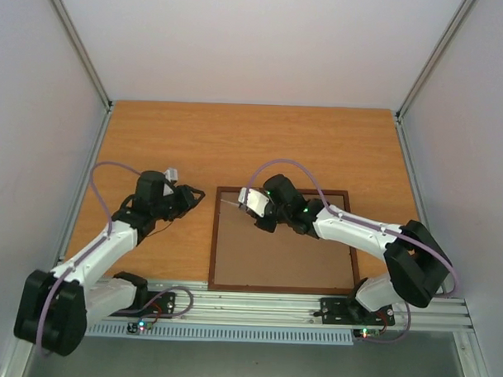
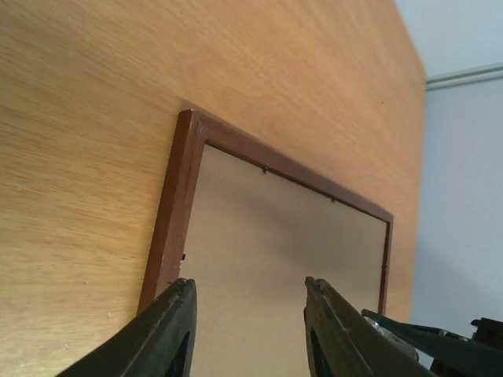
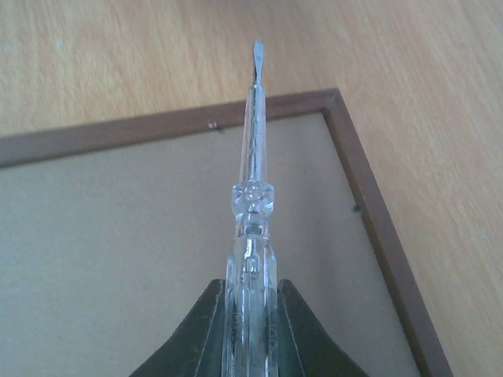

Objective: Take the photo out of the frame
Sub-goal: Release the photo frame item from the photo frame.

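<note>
The frame (image 1: pixel 278 260) lies face down on the table, its plain brown back up and its thin reddish-brown rim around it. The photo is hidden under the back. My right gripper (image 1: pixel 255 207) is shut on a clear-handled screwdriver (image 3: pixel 252 157), whose flat tip (image 3: pixel 257 55) hovers just inside the frame's left rim near a corner. My left gripper (image 1: pixel 192 199) is open and empty beside the frame's far left corner (image 2: pixel 189 122). In the left wrist view its fingers (image 2: pixel 177 314) straddle the frame's back.
Small metal tabs (image 3: pixel 212 124) (image 3: pixel 356 209) sit along the inner edge of the frame's rim. The wooden table (image 1: pixel 236 147) has white walls on three sides. A metal rail (image 1: pixel 314 302) runs along the near edge by the arm bases.
</note>
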Controlling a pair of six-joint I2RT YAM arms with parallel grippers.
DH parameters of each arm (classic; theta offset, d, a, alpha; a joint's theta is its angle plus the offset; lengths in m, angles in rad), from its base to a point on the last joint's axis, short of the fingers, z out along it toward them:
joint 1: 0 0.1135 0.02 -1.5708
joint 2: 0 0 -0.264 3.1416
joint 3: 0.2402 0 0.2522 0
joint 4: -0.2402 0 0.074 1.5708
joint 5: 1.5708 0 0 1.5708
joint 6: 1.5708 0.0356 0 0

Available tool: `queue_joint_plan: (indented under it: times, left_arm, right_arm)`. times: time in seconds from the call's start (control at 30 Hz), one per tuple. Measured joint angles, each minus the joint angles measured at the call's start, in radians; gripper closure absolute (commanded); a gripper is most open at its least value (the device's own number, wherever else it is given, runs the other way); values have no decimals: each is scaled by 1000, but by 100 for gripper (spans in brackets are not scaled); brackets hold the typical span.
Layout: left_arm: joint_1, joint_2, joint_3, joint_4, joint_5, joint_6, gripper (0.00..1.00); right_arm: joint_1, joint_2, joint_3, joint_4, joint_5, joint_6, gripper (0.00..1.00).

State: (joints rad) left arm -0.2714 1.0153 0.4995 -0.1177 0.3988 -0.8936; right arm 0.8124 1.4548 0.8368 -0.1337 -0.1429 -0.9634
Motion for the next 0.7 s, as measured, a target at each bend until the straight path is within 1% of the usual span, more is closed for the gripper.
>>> queue_joint_plan:
  times: [0.1, 0.3, 0.43, 0.6, 0.7]
  left_arm:
    - [2, 86, 40, -14, 19, 37, 60]
    - [3, 287, 131, -24, 72, 92, 59]
    - [3, 412, 167, -20, 109, 116, 59]
    - [3, 512, 183, -21, 132, 143, 60]
    - [2, 539, 189, -21, 132, 159, 61]
  right_arm:
    - [-18, 34, 30, -51, -3, -71, 99]
    - [-21, 101, 68, -78, 14, -145, 99]
    - [-21, 177, 97, -95, 17, -178, 99]
    - [-22, 262, 132, -106, 17, -200, 99]
    - [-26, 288, 145, -107, 13, -203, 99]
